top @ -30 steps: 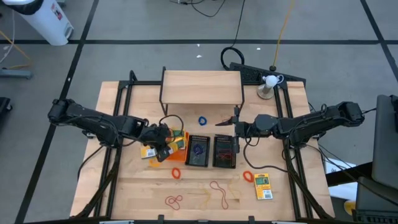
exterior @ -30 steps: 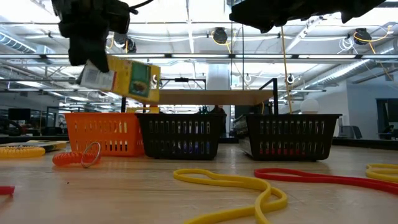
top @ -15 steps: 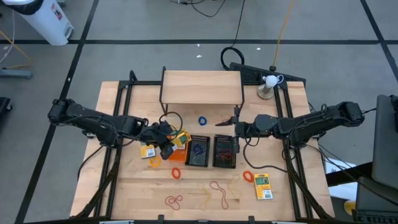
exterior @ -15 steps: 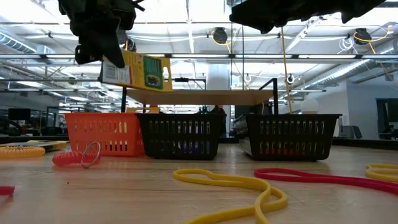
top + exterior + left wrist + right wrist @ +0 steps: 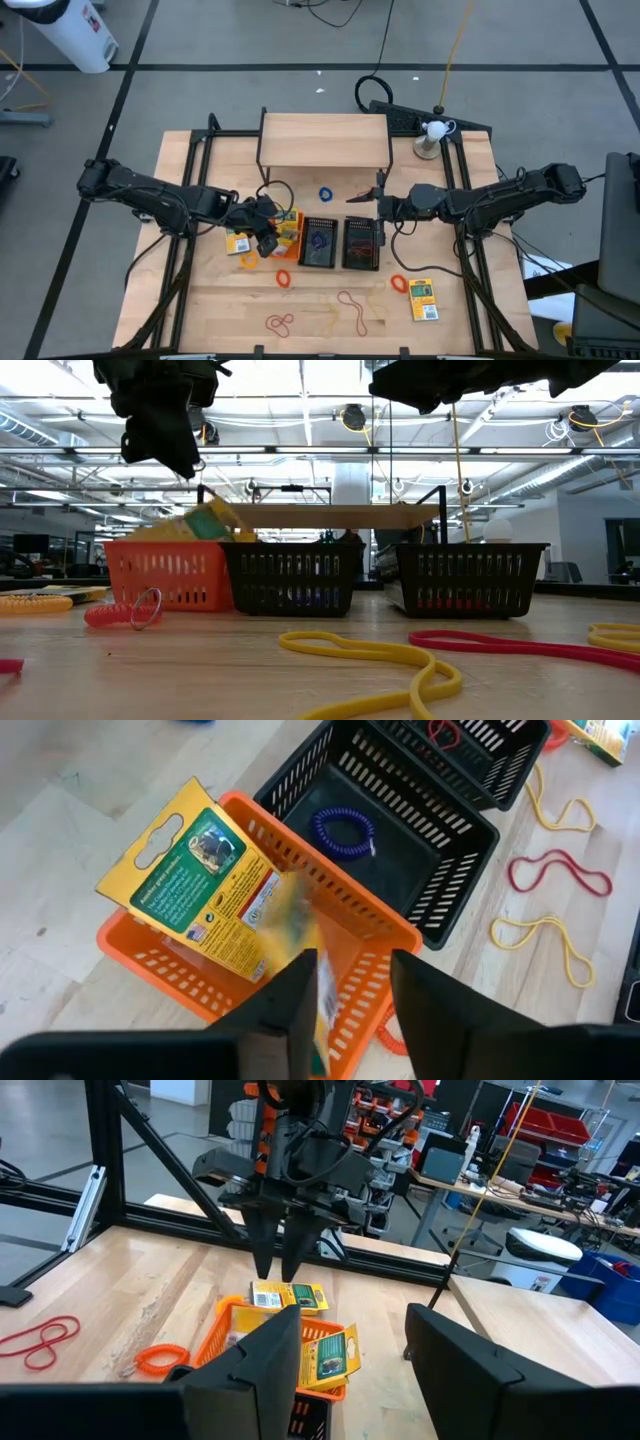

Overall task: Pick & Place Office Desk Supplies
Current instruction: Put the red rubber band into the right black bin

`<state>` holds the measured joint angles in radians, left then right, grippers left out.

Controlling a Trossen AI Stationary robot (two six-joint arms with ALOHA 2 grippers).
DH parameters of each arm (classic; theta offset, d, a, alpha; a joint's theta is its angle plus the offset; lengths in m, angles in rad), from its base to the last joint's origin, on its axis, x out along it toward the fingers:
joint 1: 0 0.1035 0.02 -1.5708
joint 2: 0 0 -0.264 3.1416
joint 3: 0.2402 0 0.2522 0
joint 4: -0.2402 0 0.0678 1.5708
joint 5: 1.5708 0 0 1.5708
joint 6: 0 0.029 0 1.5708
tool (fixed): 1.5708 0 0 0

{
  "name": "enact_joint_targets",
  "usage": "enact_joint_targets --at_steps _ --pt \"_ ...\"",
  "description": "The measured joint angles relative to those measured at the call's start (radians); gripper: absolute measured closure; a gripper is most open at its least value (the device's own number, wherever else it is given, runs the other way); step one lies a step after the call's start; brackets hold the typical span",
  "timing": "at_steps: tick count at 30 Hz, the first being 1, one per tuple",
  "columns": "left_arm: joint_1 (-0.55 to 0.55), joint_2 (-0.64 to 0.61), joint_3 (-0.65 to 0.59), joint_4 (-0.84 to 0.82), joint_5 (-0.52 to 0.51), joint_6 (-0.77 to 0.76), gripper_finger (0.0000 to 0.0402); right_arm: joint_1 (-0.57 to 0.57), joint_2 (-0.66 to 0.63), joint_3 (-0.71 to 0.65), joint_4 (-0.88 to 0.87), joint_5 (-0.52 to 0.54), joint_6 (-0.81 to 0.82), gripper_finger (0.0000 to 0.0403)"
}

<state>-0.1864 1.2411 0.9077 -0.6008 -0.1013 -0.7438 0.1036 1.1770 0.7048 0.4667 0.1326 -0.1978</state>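
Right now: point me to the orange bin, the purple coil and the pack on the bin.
orange bin [image 5: 375, 920]: left wrist view, on its rim.
purple coil [image 5: 342, 828]: left wrist view, on the loop inside the black bin.
yellow-and-green pack [image 5: 195, 880]: left wrist view, on its green label.

I see the left claw [image 5: 279, 1270] hanging over the orange bin [image 5: 262, 1342], yellow-green pack [image 5: 326, 1354] tilted on its rim, red loop [image 5: 38, 1335] on the surface [image 5: 130, 1295].
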Motion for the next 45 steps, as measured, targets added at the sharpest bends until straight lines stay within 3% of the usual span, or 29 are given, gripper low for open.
enact_joint_targets --at_steps 10,16,21,25,32,38,45 --pt "-0.004 0.0 0.0 0.022 -0.056 0.017 0.0228 0.0 0.0 0.0 0.0 -0.003 -0.001 0.0232" --pt "-0.06 0.0 0.0 0.121 -0.154 0.244 0.0255 0.004 0.0 0.0 -0.01 -0.01 0.02 0.0232" --pt "-0.095 0.0 0.0 0.117 -0.265 0.405 0.0283 0.005 0.0 0.0 -0.047 -0.085 0.031 0.0232" --pt "-0.103 0.0 0.0 0.12 -0.344 0.534 0.0296 0.002 0.0 0.0 -0.069 -0.082 0.029 0.0232" --pt "-0.026 0.007 -0.001 0.211 -0.433 0.665 0.03 -0.034 0.0 0.0 -0.077 -0.049 0.029 0.0232" --pt "0.039 0.007 -0.001 0.353 -0.415 0.768 0.03 -0.04 0.0 0.0 -0.058 0.081 0.015 0.0232" --pt "0.093 0.006 -0.001 0.51 -0.423 0.85 0.03 -0.022 -0.001 -0.016 -0.052 0.075 0.081 0.0232"
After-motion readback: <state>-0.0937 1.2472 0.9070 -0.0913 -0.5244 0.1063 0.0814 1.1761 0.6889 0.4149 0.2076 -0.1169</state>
